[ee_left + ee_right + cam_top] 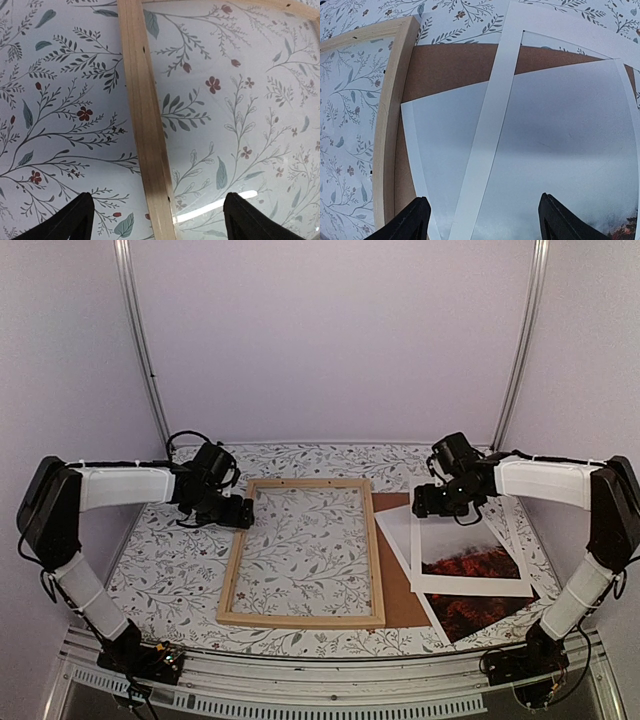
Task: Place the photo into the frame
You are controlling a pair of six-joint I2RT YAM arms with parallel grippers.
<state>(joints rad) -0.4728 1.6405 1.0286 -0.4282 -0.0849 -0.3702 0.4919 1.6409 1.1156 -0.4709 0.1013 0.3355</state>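
We see the frame (300, 620) lying flat in the middle of the floral-patterned counter (165, 575), its long sides running near to far. The pattern shows through it, and the left wrist view catches a streak of glare on a clear pane inside the wood. The left end effector (159, 216) hovers over the frame's far left corner. Its fingers (75, 220) are spread wide, one on either side of the left wooden strip as the wrist camera sees it. Nothing is held between them (whether they touch the wood we cannot tell).

The photo (470, 562) is outside the frame, to its right, lying flat on a brown backing board (398, 590). The board's left edge meets the frame's right strip, though we cannot tell whether it only touches the strip or slips under it. A white cardboard mat (475, 586) lies askew on top of the photo. The red-orange foliage shows through the mat's opening and again past its near edge, while the pale misty half reaches out beyond the mat's left border.

The right end effector (482, 216) hangs above the far part of the photo and mat, open wide and empty. Its fingers (415, 222) straddle the mat's left strip in the wrist view.
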